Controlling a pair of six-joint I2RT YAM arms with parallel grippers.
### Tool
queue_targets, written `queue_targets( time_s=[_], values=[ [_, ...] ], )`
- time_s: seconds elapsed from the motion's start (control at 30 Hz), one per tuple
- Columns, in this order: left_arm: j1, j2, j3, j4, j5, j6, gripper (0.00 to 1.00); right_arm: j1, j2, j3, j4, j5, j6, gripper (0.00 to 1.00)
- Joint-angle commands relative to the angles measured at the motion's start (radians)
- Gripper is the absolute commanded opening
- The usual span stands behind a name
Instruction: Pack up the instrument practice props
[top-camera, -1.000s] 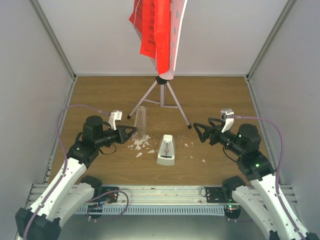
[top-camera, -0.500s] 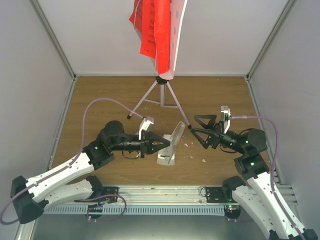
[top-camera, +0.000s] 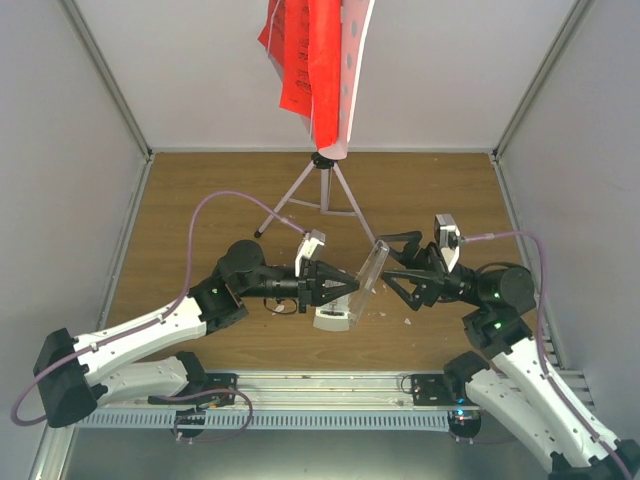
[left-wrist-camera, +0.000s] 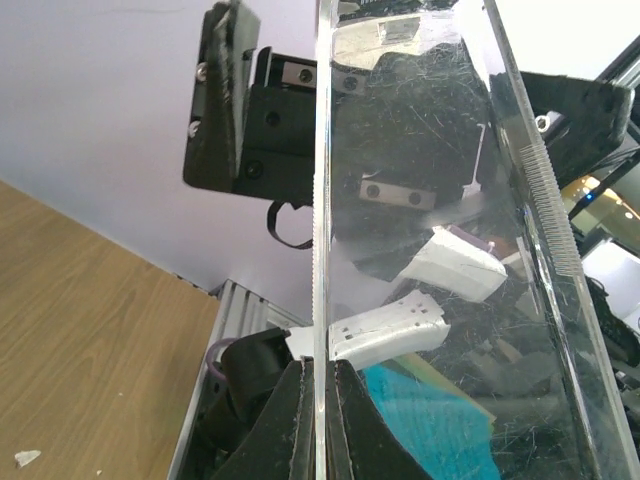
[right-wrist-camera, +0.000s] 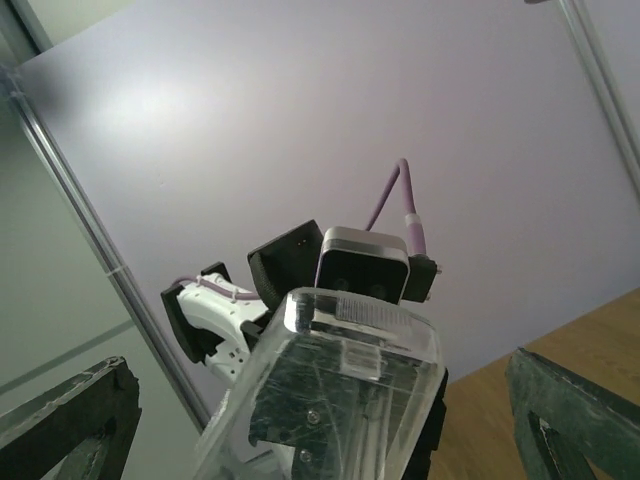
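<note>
The pale perforated stand plate (top-camera: 356, 60) with red ribbed sheets (top-camera: 305, 60) stands on silver tripod legs (top-camera: 298, 192) at the back centre. The white metronome (top-camera: 333, 316) sits on the table in front. My left gripper (top-camera: 352, 287) is shut on the edge of a clear plastic cover (top-camera: 371, 272) and holds it tilted just right of the metronome. In the left wrist view the jaws (left-wrist-camera: 322, 375) pinch the cover's wall (left-wrist-camera: 430, 200). My right gripper (top-camera: 386, 262) is open, its fingers on either side of the cover's upper end (right-wrist-camera: 340, 390), not touching it.
Small white crumbs (top-camera: 408, 322) lie on the wooden table near the metronome, one also in the left wrist view (left-wrist-camera: 27, 457). White walls close in the sides and back. An aluminium rail (top-camera: 320, 385) runs along the near edge.
My left arm carried the clear cover rightward from left of the metronome to beside it, tilting it. My right gripper moved left and now straddles the cover's top.
</note>
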Motion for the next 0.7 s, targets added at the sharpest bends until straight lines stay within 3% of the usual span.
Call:
queue_targets(
  time_s=[0.0,0.67],
  values=[
    [-0.016,0.005,0.031,0.123,-0.011,-0.012,0.00,0.045,0.024,-0.015,0.039,0.034,0.008,1.00],
    [-0.019,0.003,0.011,0.161,-0.040,-0.022,0.00,0.123,0.066,0.003,0.092,0.094,0.094,0.90]
  ],
)
